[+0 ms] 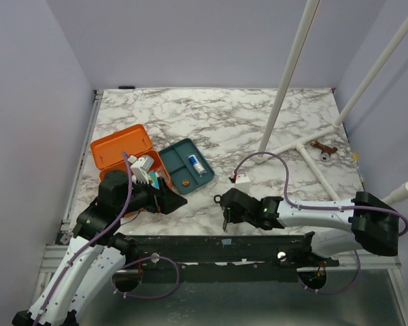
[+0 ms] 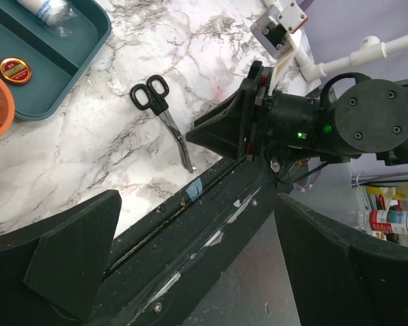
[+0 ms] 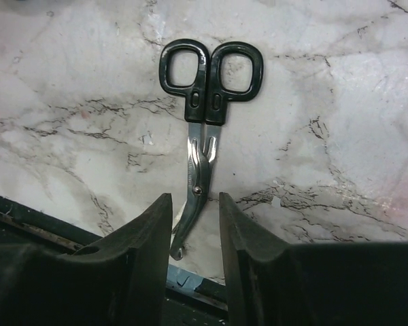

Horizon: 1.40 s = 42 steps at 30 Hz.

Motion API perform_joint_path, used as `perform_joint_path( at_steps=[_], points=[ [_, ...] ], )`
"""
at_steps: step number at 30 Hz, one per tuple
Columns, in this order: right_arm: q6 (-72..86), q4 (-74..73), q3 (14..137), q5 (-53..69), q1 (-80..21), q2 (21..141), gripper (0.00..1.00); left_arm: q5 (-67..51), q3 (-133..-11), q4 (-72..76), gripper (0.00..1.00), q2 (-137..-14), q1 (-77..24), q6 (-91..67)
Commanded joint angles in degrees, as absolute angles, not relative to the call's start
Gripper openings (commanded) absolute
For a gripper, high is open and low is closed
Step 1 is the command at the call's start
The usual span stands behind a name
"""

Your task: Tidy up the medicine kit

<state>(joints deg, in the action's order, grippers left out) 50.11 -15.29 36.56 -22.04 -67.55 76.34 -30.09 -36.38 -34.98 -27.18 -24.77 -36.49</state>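
We see a marble-patterned worktop (image 3: 68,81), smooth with a soft sheen. The scissors (image 3: 200,122) have bright bare-metal blades and glossy black plastic handles. The medicine kit (image 1: 121,146) is smooth orange plastic and the tray (image 1: 177,159) is matt teal plastic. The right end effector (image 3: 194,227) looks like matt black plastic.

place: robot lab cell, pretty sure
walls: plain lilac panels (image 1: 27,102) boxing the table (image 1: 258,115)
rig: two arms (image 1: 313,214) bolted down, white pipe frame (image 1: 292,75), loose cables (image 1: 286,183)
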Motion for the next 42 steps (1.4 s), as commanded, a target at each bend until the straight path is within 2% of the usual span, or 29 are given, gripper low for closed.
perform_joint_path(
  at_steps=[1, 8, 22, 36, 42],
  points=[
    [52.25, -18.49, 39.58, -24.67, -68.61, 77.53, 0.39, -27.00, -35.92, -33.59, 0.99, -27.18, -25.05, -36.24],
    [56.16, -22.05, 42.36, -27.88, -68.95, 83.37, 0.46, -23.62, -37.35, -35.88, 0.98, -26.96, -25.05, -34.38],
    [60.43, -26.88, 45.36, -30.28, -70.24, 90.18, 0.45, -23.91, -36.54, -36.64, 0.99, -25.81, -25.05, -32.87],
    [63.29, -31.60, 49.70, -32.08, -74.58, 96.06, 0.39, -24.52, -36.32, -36.57, 0.98, -25.39, -25.05, -32.39],
    [64.89, -32.07, 50.17, -32.06, -75.91, 98.15, 0.28, -24.70, -36.32, -36.73, 0.98, -24.79, -25.05, -32.43]
  ],
)
